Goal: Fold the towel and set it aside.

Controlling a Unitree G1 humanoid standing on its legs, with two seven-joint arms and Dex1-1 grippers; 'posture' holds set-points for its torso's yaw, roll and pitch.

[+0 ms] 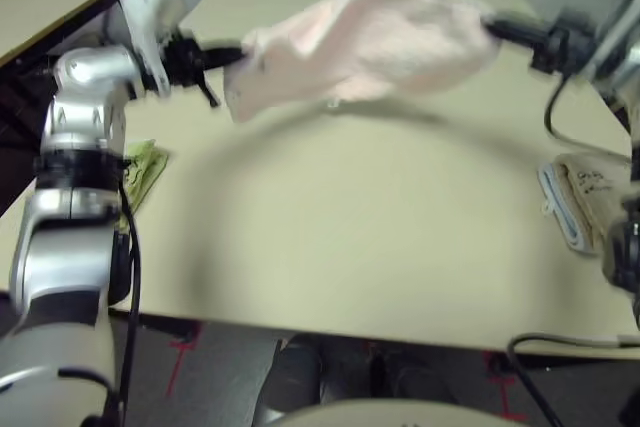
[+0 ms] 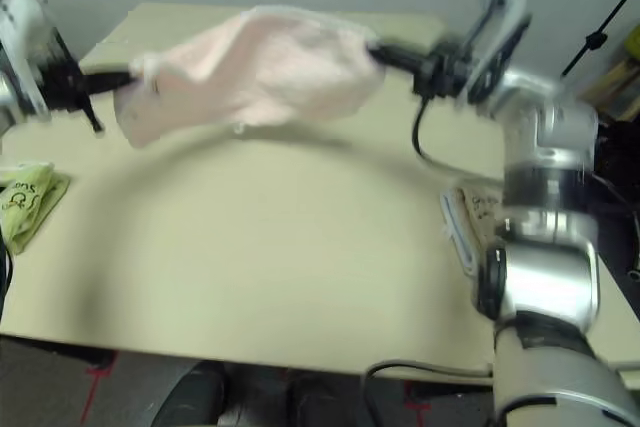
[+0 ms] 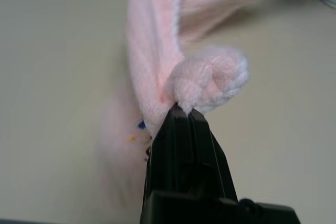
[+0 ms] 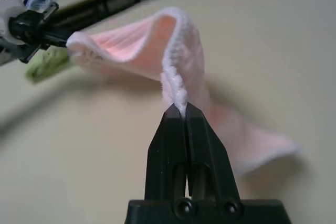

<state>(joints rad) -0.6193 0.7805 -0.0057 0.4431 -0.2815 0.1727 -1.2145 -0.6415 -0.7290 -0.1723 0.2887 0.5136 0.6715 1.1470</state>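
Note:
The pale pink towel (image 1: 365, 42) with white edging hangs stretched in the air over the far half of the table, sagging between my two grippers. My left gripper (image 1: 232, 55) is shut on the towel's left end; in the left wrist view its black fingers (image 3: 184, 140) pinch a bunched corner of the towel (image 3: 205, 80). My right gripper (image 1: 492, 27) is shut on the right end; in the right wrist view its fingertips (image 4: 181, 111) clamp the white edge of the towel (image 4: 178, 51). Below the cloth lies its shadow on the table.
A lime-green towel (image 1: 140, 169) lies at the table's left edge beside my left forearm. A folded beige towel (image 1: 585, 197) rests at the right edge under my right arm. The tan table (image 1: 340, 247) is bare in front of the held towel.

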